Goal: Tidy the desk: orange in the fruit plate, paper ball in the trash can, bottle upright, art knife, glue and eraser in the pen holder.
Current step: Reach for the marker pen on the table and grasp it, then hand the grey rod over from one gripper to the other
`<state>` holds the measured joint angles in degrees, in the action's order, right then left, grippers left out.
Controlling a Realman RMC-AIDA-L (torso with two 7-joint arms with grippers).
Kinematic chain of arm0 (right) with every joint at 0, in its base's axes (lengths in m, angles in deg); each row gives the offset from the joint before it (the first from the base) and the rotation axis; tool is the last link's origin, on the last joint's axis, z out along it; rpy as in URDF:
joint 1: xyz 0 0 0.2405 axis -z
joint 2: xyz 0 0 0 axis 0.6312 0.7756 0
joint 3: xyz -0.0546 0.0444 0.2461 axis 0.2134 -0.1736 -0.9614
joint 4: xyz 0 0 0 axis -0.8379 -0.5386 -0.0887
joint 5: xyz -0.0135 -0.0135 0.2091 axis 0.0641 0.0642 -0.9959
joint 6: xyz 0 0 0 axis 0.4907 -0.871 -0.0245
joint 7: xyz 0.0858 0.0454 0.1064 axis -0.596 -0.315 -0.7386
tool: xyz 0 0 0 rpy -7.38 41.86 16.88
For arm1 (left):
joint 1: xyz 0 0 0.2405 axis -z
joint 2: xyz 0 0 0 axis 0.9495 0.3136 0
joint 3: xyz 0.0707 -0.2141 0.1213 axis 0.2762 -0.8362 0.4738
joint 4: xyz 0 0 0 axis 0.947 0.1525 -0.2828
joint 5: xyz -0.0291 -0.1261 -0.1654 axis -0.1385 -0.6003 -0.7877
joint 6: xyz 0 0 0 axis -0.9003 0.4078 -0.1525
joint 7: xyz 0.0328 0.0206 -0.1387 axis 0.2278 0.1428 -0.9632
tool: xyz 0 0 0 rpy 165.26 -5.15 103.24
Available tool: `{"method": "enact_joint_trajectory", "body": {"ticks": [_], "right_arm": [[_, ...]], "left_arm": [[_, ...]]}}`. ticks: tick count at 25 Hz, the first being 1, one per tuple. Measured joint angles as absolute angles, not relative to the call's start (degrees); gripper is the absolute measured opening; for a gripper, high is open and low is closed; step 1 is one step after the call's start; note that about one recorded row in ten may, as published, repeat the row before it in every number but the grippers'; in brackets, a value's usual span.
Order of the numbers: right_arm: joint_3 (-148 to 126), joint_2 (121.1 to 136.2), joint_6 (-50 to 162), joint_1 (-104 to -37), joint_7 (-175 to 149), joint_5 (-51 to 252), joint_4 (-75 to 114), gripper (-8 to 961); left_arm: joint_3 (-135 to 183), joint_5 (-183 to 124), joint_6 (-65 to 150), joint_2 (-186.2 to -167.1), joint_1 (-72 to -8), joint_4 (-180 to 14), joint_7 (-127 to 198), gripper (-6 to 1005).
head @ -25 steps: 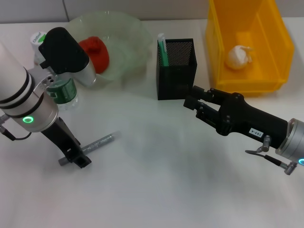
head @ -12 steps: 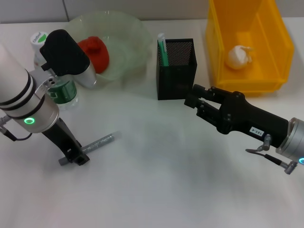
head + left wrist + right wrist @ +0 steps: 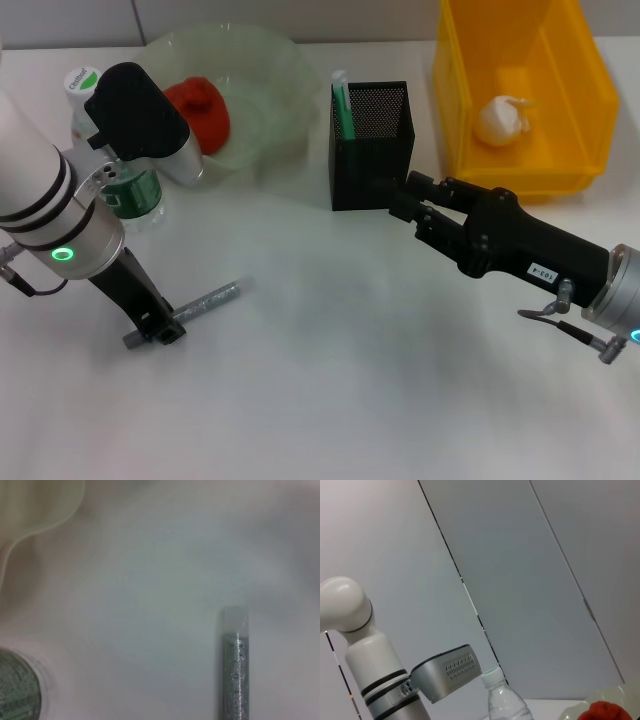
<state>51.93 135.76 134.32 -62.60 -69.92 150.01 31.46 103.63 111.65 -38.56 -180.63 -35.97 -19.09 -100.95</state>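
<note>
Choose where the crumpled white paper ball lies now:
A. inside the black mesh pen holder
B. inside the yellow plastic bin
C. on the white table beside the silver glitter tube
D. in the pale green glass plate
B: the crumpled white paper ball rests on the floor of the yellow plastic bin.

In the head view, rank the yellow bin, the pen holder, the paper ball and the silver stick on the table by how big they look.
Largest to smallest:
1. yellow bin
2. pen holder
3. silver stick and paper ball: too close to rank; the stick is longer but thin, partly hidden by the left claw, and the ball is rounder.
</note>
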Motion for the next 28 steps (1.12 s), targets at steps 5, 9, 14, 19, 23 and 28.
{"method": "enact_joint_trajectory", "body": {"ticks": [5, 9, 14, 19, 23, 28], "right_arm": [[51.94, 135.76, 134.32, -62.61, -69.92, 149.99, 31.46, 367], [51.95, 135.76, 134.32, -62.61, -69.92, 149.94, 31.46, 367], [51.95, 135.76, 134.32, -62.61, -69.92, 149.92, 31.46, 366], [51.95, 135.76, 134.31, -62.61, -69.92, 149.92, 31.46, 366], [51.95, 135.66, 134.30, -62.61, -70.02, 149.92, 31.43, 366], [51.94, 135.25, 134.36, -62.61, -74.14, 149.98, 31.53, 367]], "left_arm": [[103.72, 112.02, -38.48, -180.63, -36.03, -19.13, -100.90, 314], [103.89, 112.36, -38.29, -180.63, -35.78, -19.75, -100.90, 291], [104.02, 112.46, -38.24, -180.62, -35.78, -19.79, -100.90, 245], [104.49, 112.48, -38.21, -180.62, -35.77, -19.81, -100.90, 216], [104.74, 112.49, -38.29, -180.66, -36.25, -18.63, -100.92, 193], [104.87, 111.84, -37.71, -180.62, -37.84, -13.00, -100.17, 193]]}}
